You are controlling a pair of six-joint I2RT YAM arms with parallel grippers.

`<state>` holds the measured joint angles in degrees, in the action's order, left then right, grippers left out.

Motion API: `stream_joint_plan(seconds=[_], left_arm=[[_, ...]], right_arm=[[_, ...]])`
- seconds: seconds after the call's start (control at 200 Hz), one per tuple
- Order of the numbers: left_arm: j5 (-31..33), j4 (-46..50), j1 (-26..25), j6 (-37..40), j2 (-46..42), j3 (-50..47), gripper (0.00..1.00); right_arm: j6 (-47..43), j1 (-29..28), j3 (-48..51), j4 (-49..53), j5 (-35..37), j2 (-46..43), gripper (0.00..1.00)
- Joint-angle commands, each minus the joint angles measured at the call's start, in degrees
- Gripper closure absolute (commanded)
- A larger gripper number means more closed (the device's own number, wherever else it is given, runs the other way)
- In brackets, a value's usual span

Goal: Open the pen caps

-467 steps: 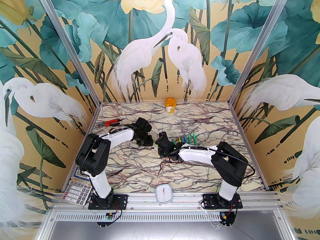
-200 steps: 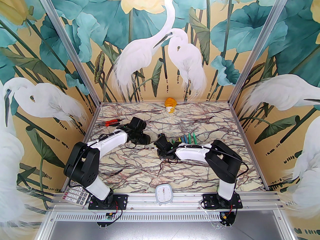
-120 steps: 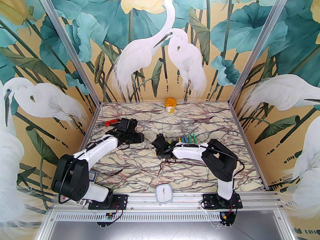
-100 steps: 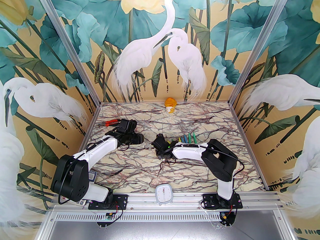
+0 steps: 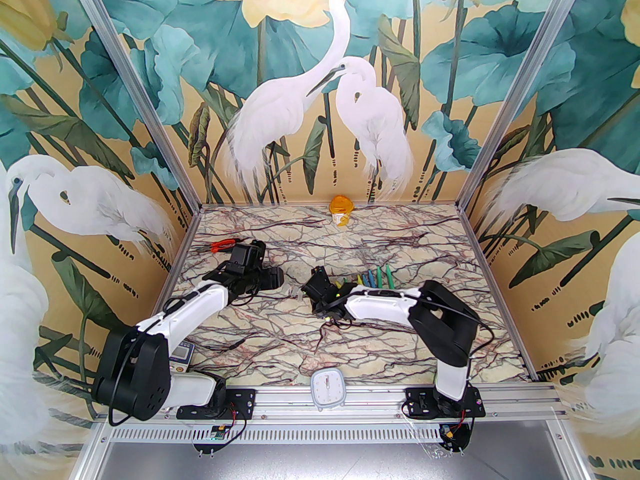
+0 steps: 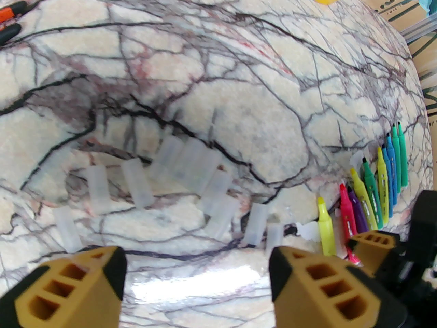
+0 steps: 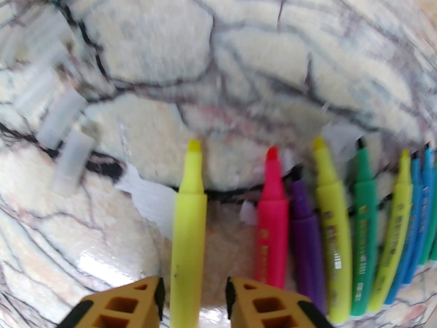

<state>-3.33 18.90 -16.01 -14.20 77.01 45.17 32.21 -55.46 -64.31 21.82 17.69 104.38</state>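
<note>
Several clear pen caps (image 6: 194,164) lie loose on the marble table, off the pens; they also show as blurred pen caps (image 7: 66,114) and as a faint one (image 5: 298,294). The pens (image 5: 377,275) lie in a row with bare tips. My left gripper (image 6: 196,265) hovers open just short of the caps, with nothing between its fingers (image 6: 307,285). The right gripper (image 7: 193,285) stands open around the yellow pen (image 7: 187,217), with a gap on each side. Beside it lie a pink pen (image 7: 273,200) and further coloured pens (image 6: 375,183).
Orange-handled pliers (image 5: 225,244) lie at the back left, close behind the left gripper (image 5: 274,279). A yellow-lidded cup (image 5: 341,209) stands at the back wall. A white timer (image 5: 327,383) sits at the front edge, and a calculator (image 5: 180,355) peeks from under the left arm.
The left arm has drawn back to the left and its jaws have spread wider. The right jaws have opened off the yellow pen, and the right gripper has shifted slightly left.
</note>
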Motion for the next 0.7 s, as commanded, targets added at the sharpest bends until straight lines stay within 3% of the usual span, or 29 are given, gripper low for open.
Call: stream_joint_plan(seconds=[0.0, 0.145, 0.355, 0.56, 0.695], left_arm=[[3.2, -4.9, 0.9, 0.5, -2.3, -2.1, 0.19], [5.6, -7.5, 1.6, 1.5, -3.1, -3.6, 0.15], [8.2, -11.7, 3.1, 3.6, -4.0, -5.4, 0.05], [10.0, -17.9, 5.2, 5.1, -6.8, -8.5, 0.01], [12.7, -27.1, 6.3, 6.4, -10.1, -13.0, 0.00]], right_arm=[[-3.1, -0.3, 2.3, -1.7, 5.5, -5.5, 0.56], [-6.7, 0.3, 5.3, -3.4, 10.6, -11.2, 0.49], [-12.4, 5.1, 9.9, -5.9, 14.9, -20.4, 0.29], [-18.5, 15.4, 18.8, -14.8, 16.1, -33.5, 0.00], [-20.7, 24.7, 27.2, -25.6, 16.6, -41.1, 0.01]])
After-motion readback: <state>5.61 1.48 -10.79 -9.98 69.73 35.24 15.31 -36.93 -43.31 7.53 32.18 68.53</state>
